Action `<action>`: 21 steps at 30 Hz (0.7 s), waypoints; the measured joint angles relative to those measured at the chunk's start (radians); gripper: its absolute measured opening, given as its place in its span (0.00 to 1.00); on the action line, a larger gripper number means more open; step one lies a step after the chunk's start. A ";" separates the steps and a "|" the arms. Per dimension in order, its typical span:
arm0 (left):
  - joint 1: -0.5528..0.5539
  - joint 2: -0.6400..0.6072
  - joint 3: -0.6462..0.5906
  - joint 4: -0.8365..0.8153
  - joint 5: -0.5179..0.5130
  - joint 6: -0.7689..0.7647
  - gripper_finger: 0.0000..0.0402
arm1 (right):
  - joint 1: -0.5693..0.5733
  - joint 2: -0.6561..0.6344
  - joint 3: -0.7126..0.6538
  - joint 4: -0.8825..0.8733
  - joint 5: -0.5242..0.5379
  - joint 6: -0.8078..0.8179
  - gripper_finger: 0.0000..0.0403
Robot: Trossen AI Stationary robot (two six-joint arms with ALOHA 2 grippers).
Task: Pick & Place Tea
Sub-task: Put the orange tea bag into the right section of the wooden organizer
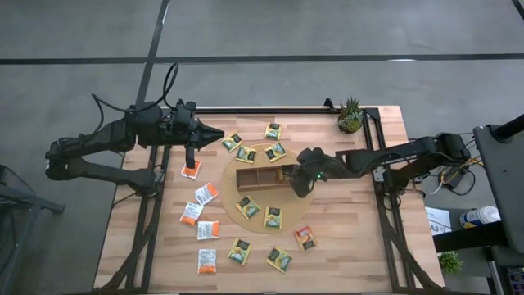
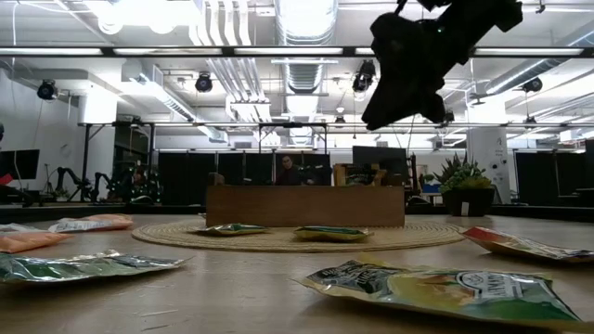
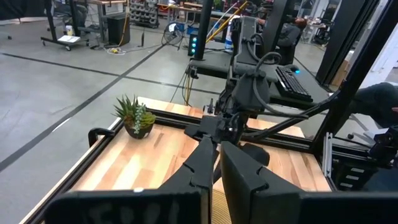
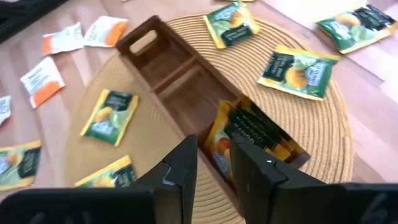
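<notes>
Right claw (image 1: 288, 174) poised above the right-end compartment of the wooden tray (image 1: 255, 177), its fingers (image 4: 180, 171) slightly parted and gripping nothing; directly beneath it, yellow-green and orange tea sachets (image 4: 249, 134) stand on edge in that compartment. The tray's middle and left compartments hold nothing. The tray rests on a round woven mat (image 1: 282, 217) at the centre of the tabletop (image 1: 360, 246). Further sachets lie flat on the mat (image 1: 248, 207) and on the tabletop to the left (image 1: 208, 230). Left claw (image 1: 214, 133) held at the far left, closed on nothing. A potted plant (image 1: 350, 116) stands at the far right corner.
</notes>
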 joint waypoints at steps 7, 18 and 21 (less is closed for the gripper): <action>0.000 0.000 0.000 0.000 0.000 0.000 0.06 | -0.002 -0.016 0.000 -0.033 -0.109 -0.011 0.14; 0.000 0.000 0.000 -0.001 0.000 0.000 0.06 | 0.163 -0.041 0.000 -0.032 -0.306 0.071 0.02; 0.000 0.000 0.000 -0.004 0.000 -0.002 0.06 | 0.231 -0.051 0.000 -0.032 -0.292 0.113 0.02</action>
